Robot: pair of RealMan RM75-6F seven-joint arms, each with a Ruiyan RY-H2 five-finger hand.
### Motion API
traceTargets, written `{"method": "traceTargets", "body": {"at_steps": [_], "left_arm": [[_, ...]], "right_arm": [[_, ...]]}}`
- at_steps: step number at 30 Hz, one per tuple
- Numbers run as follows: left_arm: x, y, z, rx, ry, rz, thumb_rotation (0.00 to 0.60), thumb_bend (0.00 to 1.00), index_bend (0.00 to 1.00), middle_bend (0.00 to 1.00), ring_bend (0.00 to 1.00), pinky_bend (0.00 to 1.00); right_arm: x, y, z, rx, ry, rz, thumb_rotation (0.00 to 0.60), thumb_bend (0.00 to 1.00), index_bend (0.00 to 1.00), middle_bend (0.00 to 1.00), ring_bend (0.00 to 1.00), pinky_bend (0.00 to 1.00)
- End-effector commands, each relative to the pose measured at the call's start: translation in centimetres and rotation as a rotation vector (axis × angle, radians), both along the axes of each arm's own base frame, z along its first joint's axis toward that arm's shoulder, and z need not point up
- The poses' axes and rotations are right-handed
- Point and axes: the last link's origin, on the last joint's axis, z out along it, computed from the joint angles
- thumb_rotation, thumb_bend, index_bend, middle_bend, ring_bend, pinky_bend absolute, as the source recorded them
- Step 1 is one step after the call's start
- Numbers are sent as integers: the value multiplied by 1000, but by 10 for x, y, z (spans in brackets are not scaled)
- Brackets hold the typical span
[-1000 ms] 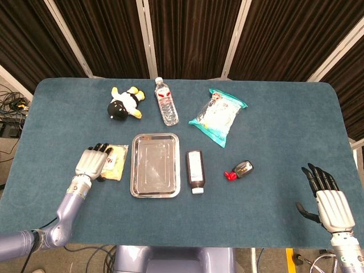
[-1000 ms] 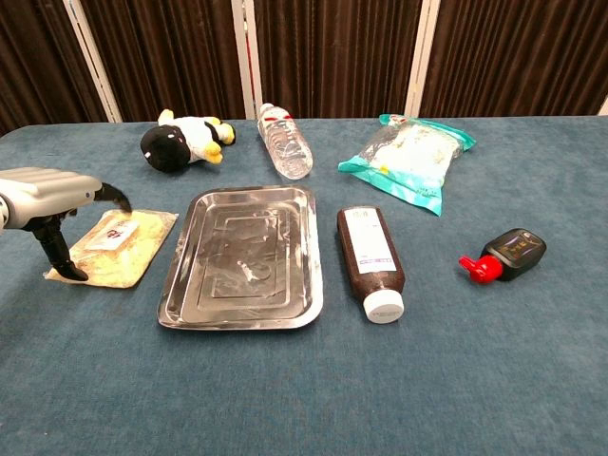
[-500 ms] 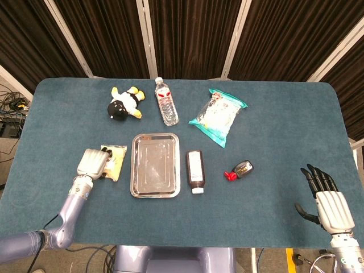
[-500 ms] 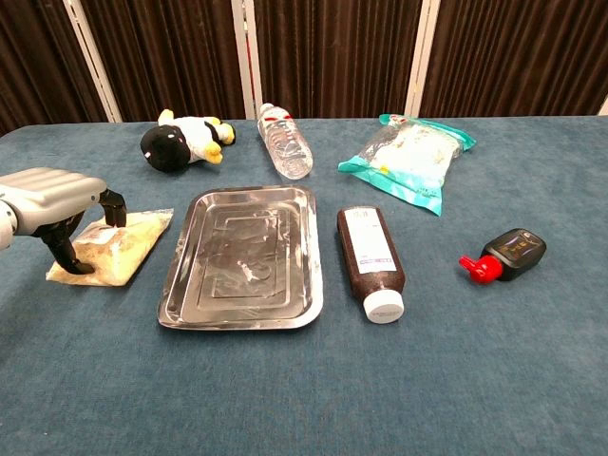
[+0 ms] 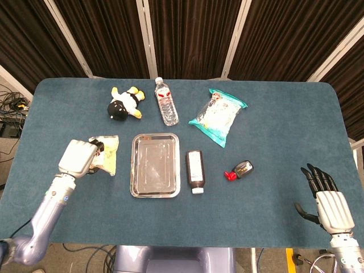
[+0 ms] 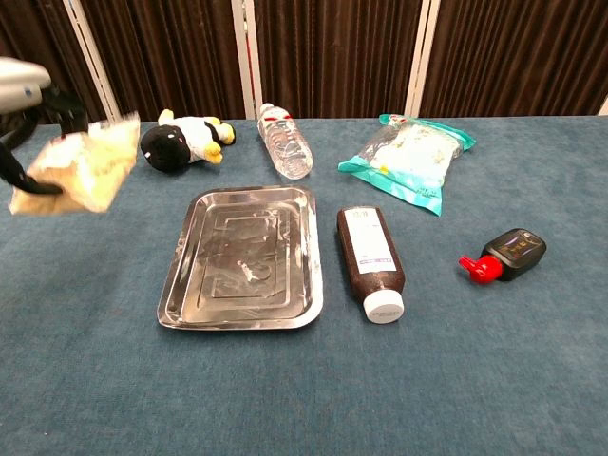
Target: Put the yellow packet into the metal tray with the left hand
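Left hand grips the yellow packet, lifted clear of the table; chest view shows the packet hanging in the air, tilted, at approx 9 o'clock of the metal tray and apart from it. Fingers curl over the packet's near edge, most of the bag sticks out free toward the tray. Right hand holds nothing, fingers spread, over the table's 5 o'clock corner, well apart from everything.

Risks, as I judge them:
- Grip is on one edge only, so the floppy bag could slip or swing w/ a quick move & drop short of the tray.
- If carried too low, the hanging end may catch the tray's raised rim & shove or tip the light tray.
- Tray sliding toward 3 o'clock would hit the brown bottle lying just beside it.
- Early release = packet lands half on the rim, not inside.

Containers:
- Metal tray: nothing in it, only scuffs & reflections.
- Brown bottle: on its side, white cap toward 6 o'clock, dark contents.
- Clear water bottle: lying down at 12 o'clock of the tray, capped; fill level can't tell.
- Teal snack bag at 2 o'clock: looks sealed & full.
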Motion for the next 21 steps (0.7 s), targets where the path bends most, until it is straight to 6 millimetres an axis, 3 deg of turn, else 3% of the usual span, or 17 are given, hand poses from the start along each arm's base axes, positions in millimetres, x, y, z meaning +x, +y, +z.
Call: {"method": "traceTargets", "body": {"at_steps": [1, 9, 12, 14, 18, 21], "left_arm": [[34, 0, -3, -6, -102, -76, 600, 366, 739, 741, 677, 745], [60, 3, -54, -49, -111, -110, 600, 358, 711, 717, 662, 733], [64, -1, -71, -84, -105, -95, 600, 314, 649, 655, 608, 700], [64, -3, -78, -109, -81, -81, 600, 251, 531, 512, 485, 603], [62, -4, -83, -120, -29, -64, 600, 139, 192, 92, 120, 318], [63, -4, -81, -122, -40, -44, 600, 91, 48, 0, 4, 187]], "right_arm": [[1, 0, -1, 1, -4, 4, 600, 304, 0, 0, 0, 87], [1, -1, 1, -2, -14, 6, 600, 304, 0, 0, 0, 87], [1, -1, 2, -6, -18, 9, 600, 304, 0, 0, 0, 87], [1, 0, 3, -8, -21, 12, 600, 304, 0, 0, 0, 87], [0, 1, 4, -8, -24, 13, 600, 303, 0, 0, 0, 87], [0, 1, 3, -6, -23, 14, 600, 304, 0, 0, 0, 87]]}}
